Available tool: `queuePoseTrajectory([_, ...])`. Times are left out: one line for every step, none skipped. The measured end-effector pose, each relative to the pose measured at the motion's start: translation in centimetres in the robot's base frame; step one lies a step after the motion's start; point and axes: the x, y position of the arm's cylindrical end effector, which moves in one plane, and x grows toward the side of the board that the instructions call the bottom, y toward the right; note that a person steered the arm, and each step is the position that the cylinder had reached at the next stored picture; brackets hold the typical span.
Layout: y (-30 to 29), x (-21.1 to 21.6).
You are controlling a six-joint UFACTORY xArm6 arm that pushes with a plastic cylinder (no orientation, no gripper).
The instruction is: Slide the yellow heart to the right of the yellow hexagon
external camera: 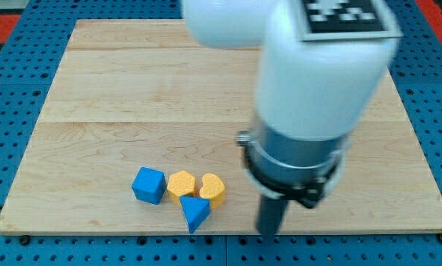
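Observation:
The yellow heart (213, 189) lies near the wooden board's (132, 89) bottom edge, just off the right side of the yellow hexagon (181, 183). My tip (269, 232) is at the end of the dark rod, to the right of the heart and a little lower, with a gap between them. The large white arm body (317, 74) fills the view's upper right and hides the board behind it.
A blue cube (148, 185) sits just left of the yellow hexagon. A blue triangular block (196, 213) lies below the hexagon and heart, close to the board's bottom edge. A blue pegboard (14, 89) surrounds the board.

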Motion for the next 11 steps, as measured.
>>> queuePoseTrajectory([-9.6, 0.0])
queuePoseTrajectory([-15.7, -0.4])
queuePoseTrajectory([-14.1, -1.2])
queuePoseTrajectory([-14.1, -0.7])
queuePoseTrajectory([-13.6, 0.0])
queuePoseTrajectory([-10.5, -0.1])
queuePoseTrajectory([-9.1, -0.1])
queuePoseTrajectory([-9.0, -0.2])
queuePoseTrajectory([-7.1, -1.5])
queuePoseTrajectory([-6.8, -4.2])
queuePoseTrajectory([-6.8, -7.4])
